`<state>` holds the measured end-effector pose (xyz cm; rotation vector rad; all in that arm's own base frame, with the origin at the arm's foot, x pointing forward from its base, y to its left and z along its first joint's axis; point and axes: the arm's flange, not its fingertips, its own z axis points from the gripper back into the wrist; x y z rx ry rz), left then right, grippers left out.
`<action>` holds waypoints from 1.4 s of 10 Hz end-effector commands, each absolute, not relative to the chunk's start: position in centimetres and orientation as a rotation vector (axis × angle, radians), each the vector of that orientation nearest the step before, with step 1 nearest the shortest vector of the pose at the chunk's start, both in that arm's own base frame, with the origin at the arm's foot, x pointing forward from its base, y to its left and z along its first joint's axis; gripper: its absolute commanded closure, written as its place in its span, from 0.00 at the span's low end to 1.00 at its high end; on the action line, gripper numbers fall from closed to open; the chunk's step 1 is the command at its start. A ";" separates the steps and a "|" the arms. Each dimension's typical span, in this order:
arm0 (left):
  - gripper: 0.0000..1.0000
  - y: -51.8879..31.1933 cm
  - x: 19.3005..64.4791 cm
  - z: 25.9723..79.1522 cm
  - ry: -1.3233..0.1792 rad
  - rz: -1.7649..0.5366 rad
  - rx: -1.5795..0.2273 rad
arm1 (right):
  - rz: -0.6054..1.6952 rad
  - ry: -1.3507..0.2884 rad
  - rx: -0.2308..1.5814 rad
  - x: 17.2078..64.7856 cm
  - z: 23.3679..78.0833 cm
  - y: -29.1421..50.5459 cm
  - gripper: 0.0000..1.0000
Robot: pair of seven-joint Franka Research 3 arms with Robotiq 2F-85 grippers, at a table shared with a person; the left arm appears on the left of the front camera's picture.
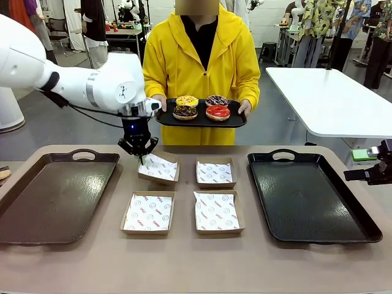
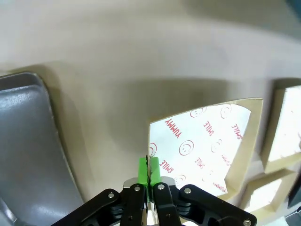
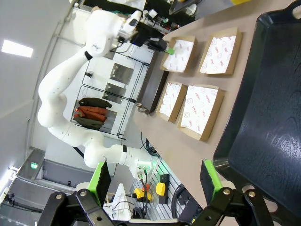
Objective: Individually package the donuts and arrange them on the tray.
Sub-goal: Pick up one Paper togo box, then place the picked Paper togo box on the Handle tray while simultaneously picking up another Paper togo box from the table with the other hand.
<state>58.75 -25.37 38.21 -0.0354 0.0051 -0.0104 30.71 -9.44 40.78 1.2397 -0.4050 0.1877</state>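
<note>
A person in a yellow hoodie holds a small black tray point(image 1: 239, 121) at the far edge with the donuts: yellow point(image 1: 187, 100), purple point(image 1: 216, 100), chocolate point(image 1: 185, 112) and red point(image 1: 218, 112). My left gripper point(image 1: 139, 157) is shut on the left corner of the back-left cardboard box point(image 1: 159, 169), which sits tilted. In the left wrist view the green pads point(image 2: 143, 170) pinch that box's point(image 2: 207, 150) paper-lined edge. My right gripper point(image 3: 155, 176) stands open with nothing in it, at the table's right edge to the right of the black tray point(image 3: 268, 122).
Three more paper-lined boxes lie mid-table: back right point(image 1: 215, 173), front left point(image 1: 149, 212), front right point(image 1: 217, 212). A brown tray point(image 1: 55, 196) lies at the left and a black tray point(image 1: 309, 196) at the right. A white table point(image 1: 331, 98) stands behind.
</note>
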 end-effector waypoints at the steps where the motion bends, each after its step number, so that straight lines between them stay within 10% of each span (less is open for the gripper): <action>1: 1.00 -25.7 57.2 42.0 -0.037 0.007 -0.010 | 0.196 -0.408 1.248 30.7 40.8 -9.4 0.00; 14: 1.00 -25.7 55.6 47.8 -0.075 0.025 0.001 | 0.196 -0.408 1.248 30.7 40.8 -9.4 0.00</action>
